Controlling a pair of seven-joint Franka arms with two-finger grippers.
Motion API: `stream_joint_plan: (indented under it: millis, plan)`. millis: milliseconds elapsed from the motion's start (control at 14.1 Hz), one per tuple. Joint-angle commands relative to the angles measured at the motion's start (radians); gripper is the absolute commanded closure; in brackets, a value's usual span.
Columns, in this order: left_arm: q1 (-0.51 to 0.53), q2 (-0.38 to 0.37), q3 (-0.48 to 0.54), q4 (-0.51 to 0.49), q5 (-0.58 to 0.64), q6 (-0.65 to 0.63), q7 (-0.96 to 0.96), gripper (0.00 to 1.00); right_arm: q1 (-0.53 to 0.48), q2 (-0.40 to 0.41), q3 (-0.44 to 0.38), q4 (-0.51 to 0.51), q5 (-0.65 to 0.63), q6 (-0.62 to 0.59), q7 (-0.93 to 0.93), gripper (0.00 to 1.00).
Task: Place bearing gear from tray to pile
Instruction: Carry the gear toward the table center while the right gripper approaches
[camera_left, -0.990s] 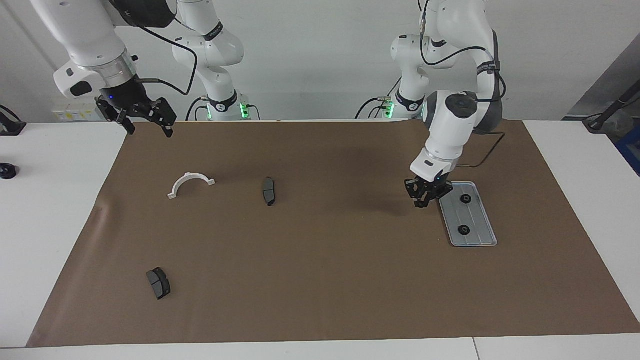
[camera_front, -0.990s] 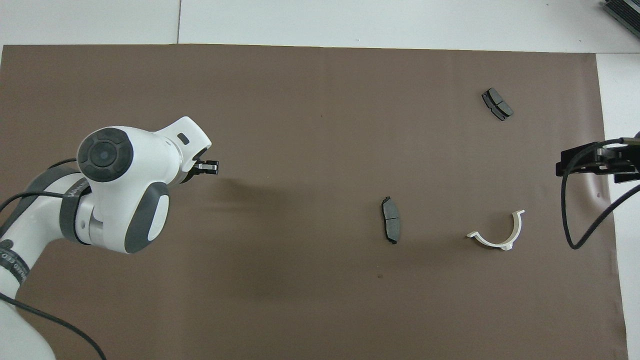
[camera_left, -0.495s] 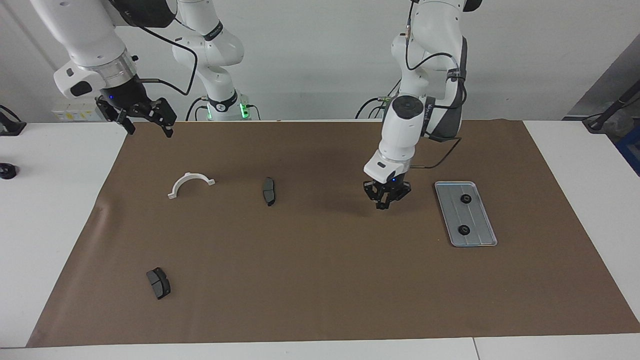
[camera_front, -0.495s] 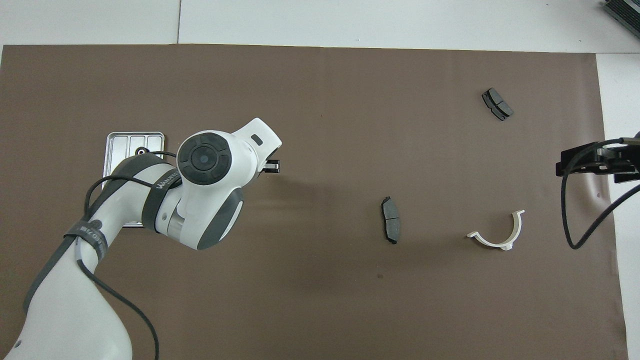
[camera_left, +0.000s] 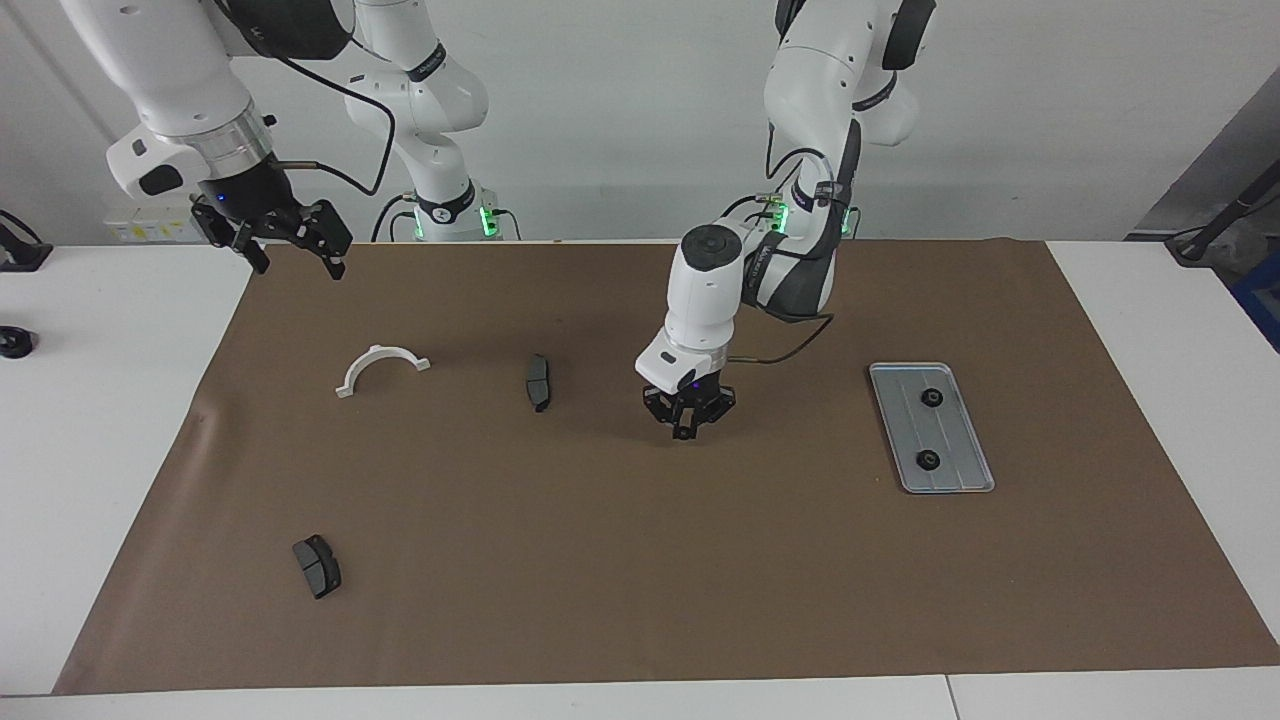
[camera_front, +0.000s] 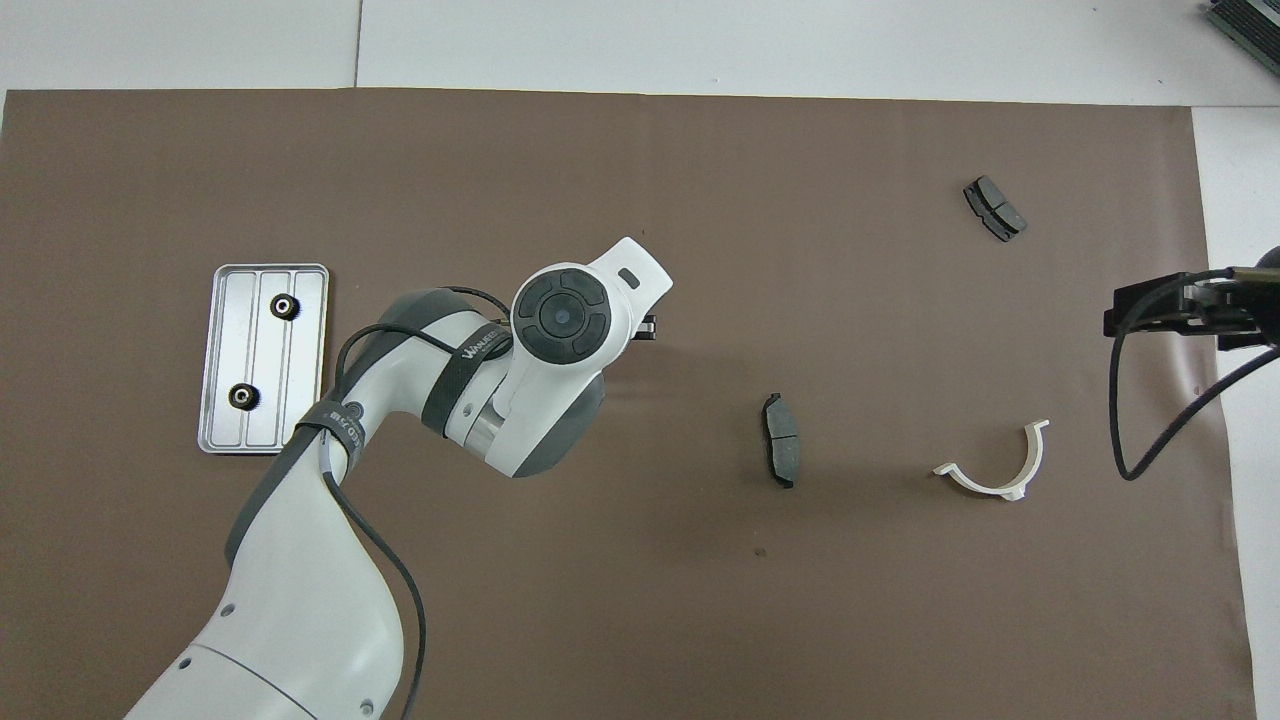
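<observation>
The silver-grey tray (camera_left: 948, 478) (camera_front: 222, 350) lies on the brown mat toward the left arm's end of the table. Two small black bearing gears (camera_left: 930, 398) (camera_left: 927, 461) (camera_front: 286, 306) (camera_front: 243, 396) sit in it. My left gripper (camera_left: 686, 430) (camera_front: 648, 326) hangs shut just above the middle of the mat, well clear of the tray. Whether a gear sits between its tips does not show. My right gripper (camera_left: 300, 266) waits open, raised over the mat's corner at the right arm's end. No pile is in view.
A dark brake pad (camera_left: 538, 381) (camera_front: 781, 439) lies beside the left gripper, toward the right arm's end. A white half-ring bracket (camera_left: 381, 366) (camera_front: 995, 470) lies past it. A second brake pad (camera_left: 317, 566) (camera_front: 995, 208) lies farther from the robots.
The left arm has swung from the tray's edge across the mat toward the middle, gripper still shut. The tray with its two gears is now uncovered in the overhead view. The right arm barely moved.
</observation>
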Motion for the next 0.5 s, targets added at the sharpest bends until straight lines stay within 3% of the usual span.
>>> stream_joint_plan:
  millis: [0, 424]
  plan:
    - [0.007, 0.026, 0.016, 0.025, 0.020, 0.054, -0.016, 1.00, 0.000, 0.008, 0.004, -0.033, 0.021, 0.068, 0.012, 0.00]
    - [0.049, 0.043, 0.016, 0.023, 0.023, 0.137, -0.015, 1.00, 0.079, 0.168, 0.004, -0.012, 0.024, 0.262, 0.018, 0.00]
